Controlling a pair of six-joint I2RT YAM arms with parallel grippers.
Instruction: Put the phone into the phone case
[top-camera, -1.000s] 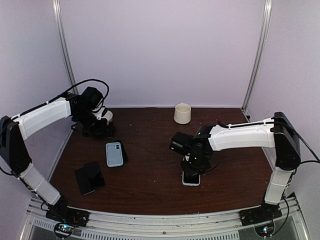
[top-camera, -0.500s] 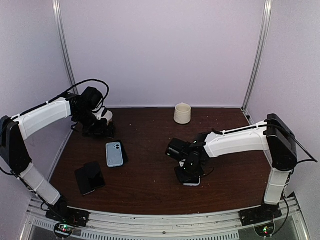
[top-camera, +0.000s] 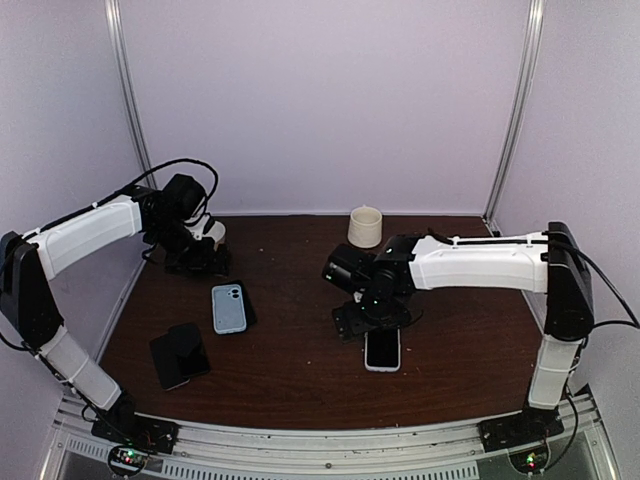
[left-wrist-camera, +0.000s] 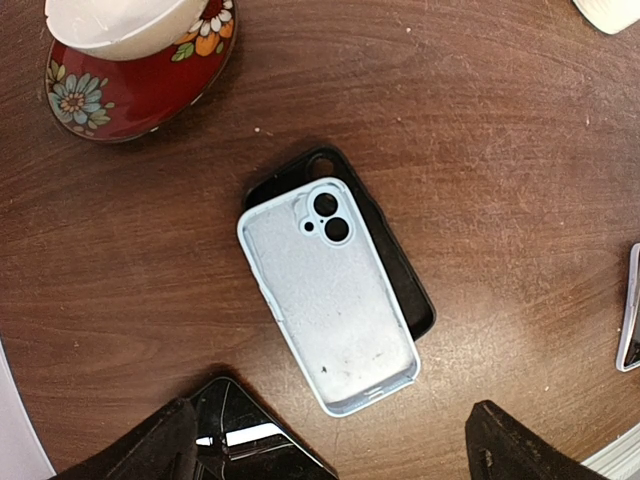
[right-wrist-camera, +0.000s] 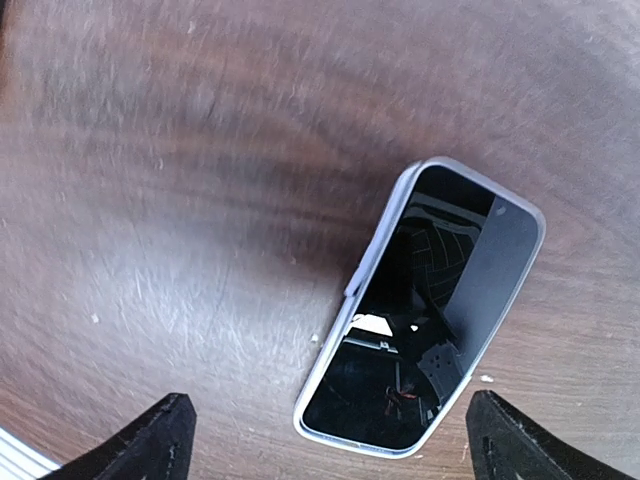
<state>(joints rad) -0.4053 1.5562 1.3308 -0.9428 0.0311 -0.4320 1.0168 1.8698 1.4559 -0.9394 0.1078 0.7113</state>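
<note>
The phone lies flat on the counter, glossy screen up, just at 5 o'clock of the right tool in the overhead view. That tool hangs above it with its fingers spread wide and nothing between them. The light blue case is well apart at 9 o'clock of the phone. It rests askew on a black case, below the left tool, whose fingers are also apart and empty.

The phone is thin and slick, so fingers closing on its rim may slip off or scrape the counter. The blue case sits on another case rather than on wood, so pressing the phone in could make the pair slide. A dark slab at 7 o'clock of the case could be mistaken for the target.
</note>
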